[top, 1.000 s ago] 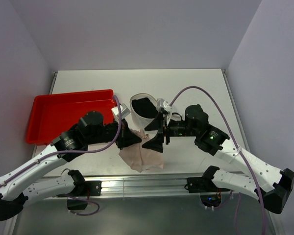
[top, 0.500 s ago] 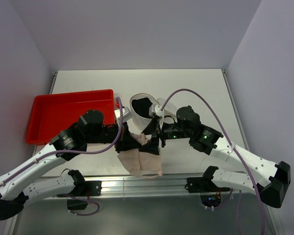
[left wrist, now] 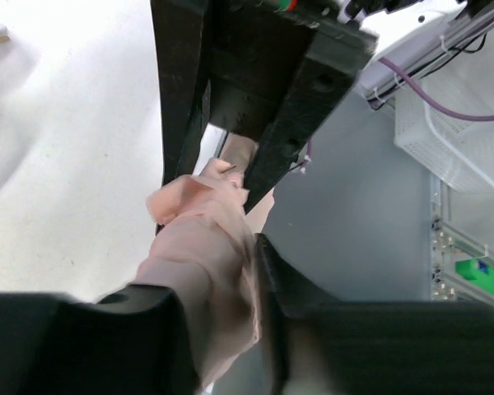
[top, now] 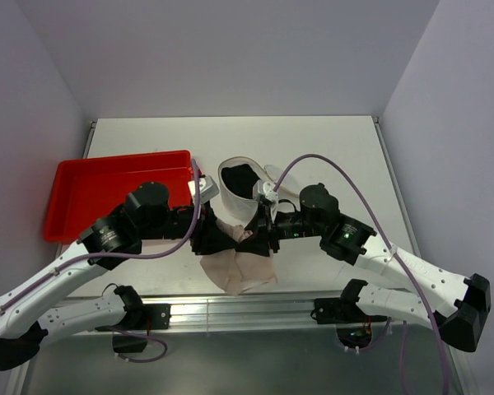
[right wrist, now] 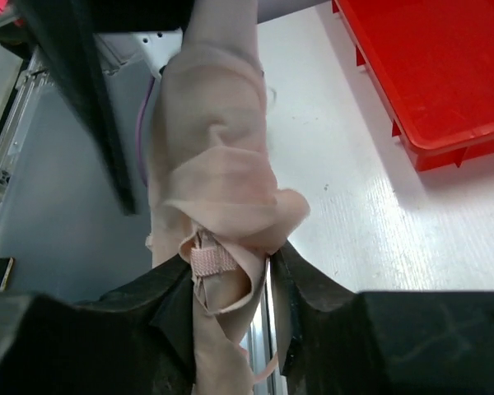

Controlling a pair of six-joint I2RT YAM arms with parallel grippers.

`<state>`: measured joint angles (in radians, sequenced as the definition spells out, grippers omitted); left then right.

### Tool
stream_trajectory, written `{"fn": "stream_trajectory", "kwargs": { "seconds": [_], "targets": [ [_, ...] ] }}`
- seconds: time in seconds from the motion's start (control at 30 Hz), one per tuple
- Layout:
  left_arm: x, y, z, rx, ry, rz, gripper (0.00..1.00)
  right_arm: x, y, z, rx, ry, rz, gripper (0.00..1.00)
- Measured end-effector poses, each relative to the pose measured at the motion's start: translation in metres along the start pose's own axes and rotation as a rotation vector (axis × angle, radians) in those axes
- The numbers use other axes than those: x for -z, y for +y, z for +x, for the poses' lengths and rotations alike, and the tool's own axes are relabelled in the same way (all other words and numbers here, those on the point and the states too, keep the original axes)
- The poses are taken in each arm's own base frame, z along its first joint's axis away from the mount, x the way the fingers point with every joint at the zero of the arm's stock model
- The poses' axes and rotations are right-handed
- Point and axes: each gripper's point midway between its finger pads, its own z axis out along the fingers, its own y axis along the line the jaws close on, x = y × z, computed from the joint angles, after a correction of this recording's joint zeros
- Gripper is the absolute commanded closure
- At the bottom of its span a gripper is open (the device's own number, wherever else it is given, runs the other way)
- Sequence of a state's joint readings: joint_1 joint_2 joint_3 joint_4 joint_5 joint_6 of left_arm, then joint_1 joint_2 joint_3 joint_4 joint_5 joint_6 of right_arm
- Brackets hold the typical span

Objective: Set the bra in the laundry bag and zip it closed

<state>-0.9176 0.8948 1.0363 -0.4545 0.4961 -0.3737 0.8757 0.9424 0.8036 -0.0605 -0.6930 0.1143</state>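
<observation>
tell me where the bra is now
The bra is near the table's front centre in the top view, bunched between the left gripper and right gripper, in front of the laundry bag.

Walls (top: pixel 230 58): pale lilac-grey panels on three sides
Counter (top: pixel 313 140): white, matte (a metal rail (top: pixel 247 311) along its near edge)
Light: soft, even, faint shadows

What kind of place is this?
Likely a robot lab test cell: left arm and right arm bolted to a white table, bare walls boxing it in, aluminium rail in front.
</observation>
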Motion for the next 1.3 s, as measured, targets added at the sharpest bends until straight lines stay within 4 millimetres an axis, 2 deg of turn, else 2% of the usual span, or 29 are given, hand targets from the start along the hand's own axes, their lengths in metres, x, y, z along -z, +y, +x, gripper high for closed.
{"fn": "stream_trajectory", "kwargs": {
  "seconds": [0.07, 0.1, 0.23, 0.37, 0.53, 0.6, 0.67, 0.77, 0.97, 1.07, 1.17, 1.3],
  "targets": [
    [0.002, -0.001, -0.006, -0.008, -0.016, -0.006, 0.46, 0.000, -0.001, 0.002, -0.006, 0.003, 0.005, 0.69],
    [0.003, -0.002, -0.009, -0.009, -0.025, -0.009, 0.36, 0.000, -0.001, 0.003, -0.012, 0.005, 0.007, 0.71],
    [0.011, -0.005, -0.025, -0.031, -0.075, -0.035, 0.25, 0.000, -0.004, 0.004, -0.028, 0.004, 0.026, 0.78],
    [0.030, -0.006, -0.044, -0.063, -0.152, -0.100, 0.24, 0.000, -0.011, 0.003, -0.045, -0.004, 0.065, 0.87],
    [0.061, 0.000, -0.073, -0.078, -0.302, -0.226, 0.34, 0.007, -0.031, -0.007, -0.096, -0.047, 0.146, 0.92],
    [0.073, 0.009, -0.082, -0.053, -0.364, -0.305, 0.38, 0.012, -0.043, -0.012, -0.118, -0.074, 0.194, 0.94],
    [0.077, 0.023, -0.087, -0.018, -0.399, -0.383, 0.41, 0.019, -0.057, -0.020, -0.142, -0.113, 0.259, 0.96],
    [0.072, 0.057, -0.086, 0.058, -0.423, -0.536, 0.45, 0.033, -0.079, -0.033, -0.168, -0.181, 0.368, 1.00],
    [0.044, 0.136, -0.051, 0.191, -0.359, -0.794, 0.45, 0.062, -0.122, -0.063, -0.196, -0.336, 0.592, 1.00],
    [0.034, 0.170, -0.033, 0.243, -0.330, -0.874, 0.42, 0.074, -0.138, -0.079, -0.194, -0.408, 0.677, 1.00],
    [0.027, 0.194, -0.027, 0.285, -0.333, -0.917, 0.39, 0.083, -0.157, -0.096, -0.191, -0.474, 0.746, 1.00],
    [0.017, 0.218, -0.031, 0.320, -0.364, -0.936, 0.40, 0.087, -0.179, -0.110, -0.184, -0.528, 0.799, 1.00]
  ]
}}
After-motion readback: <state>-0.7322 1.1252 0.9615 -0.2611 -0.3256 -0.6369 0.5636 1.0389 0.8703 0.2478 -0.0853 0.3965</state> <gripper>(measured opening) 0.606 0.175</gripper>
